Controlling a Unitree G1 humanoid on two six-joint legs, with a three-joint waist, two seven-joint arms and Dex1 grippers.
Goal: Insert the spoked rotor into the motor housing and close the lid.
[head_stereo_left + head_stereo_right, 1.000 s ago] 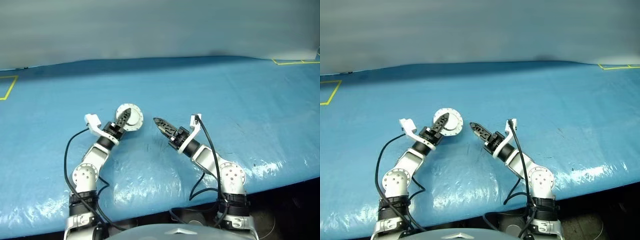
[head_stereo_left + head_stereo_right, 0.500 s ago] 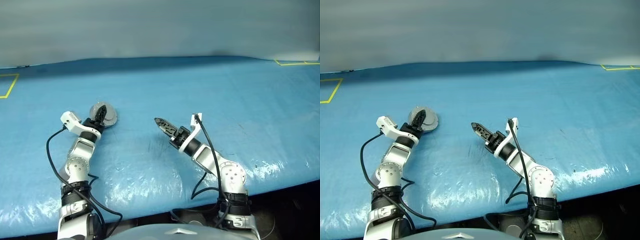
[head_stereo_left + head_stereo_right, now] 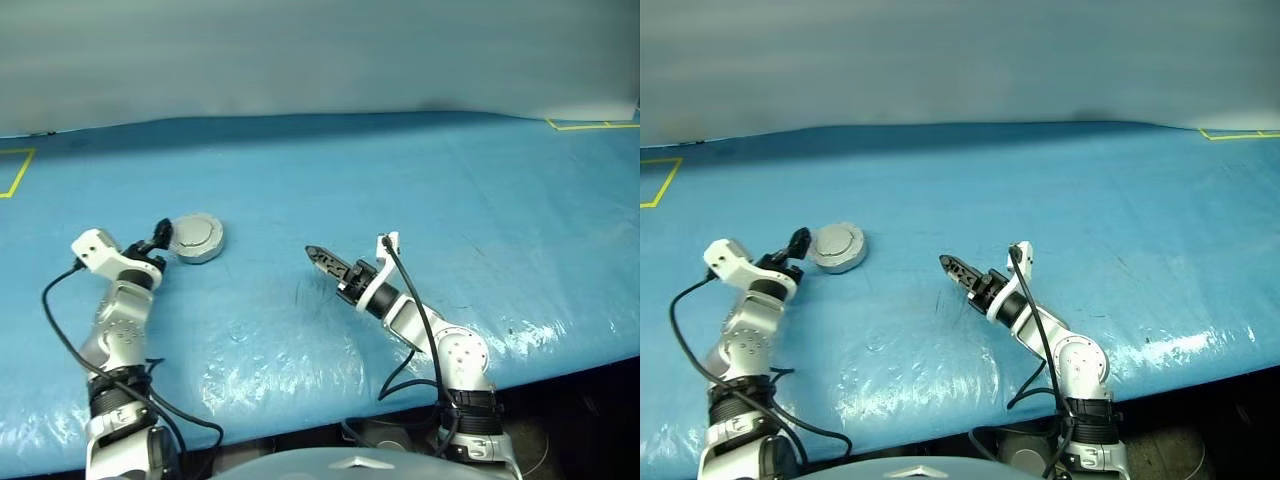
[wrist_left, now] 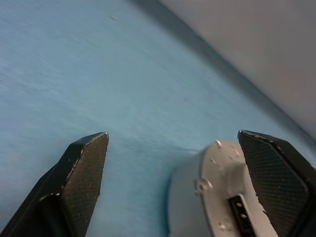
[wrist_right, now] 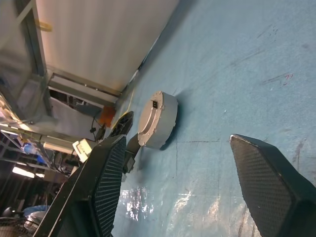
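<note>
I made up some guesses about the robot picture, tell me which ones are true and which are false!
1. The motor housing has its lid shut. True.
2. The right gripper is holding the housing. False: its open jaws hold nothing, and the housing lies well off to the robot's left.
3. The left gripper has open jaws right beside the housing. True.
4. The housing sits on a red table. False: it rests on a blue sheet.
5. The housing is lifted in the air. False: it lies flat on the sheet.
</note>
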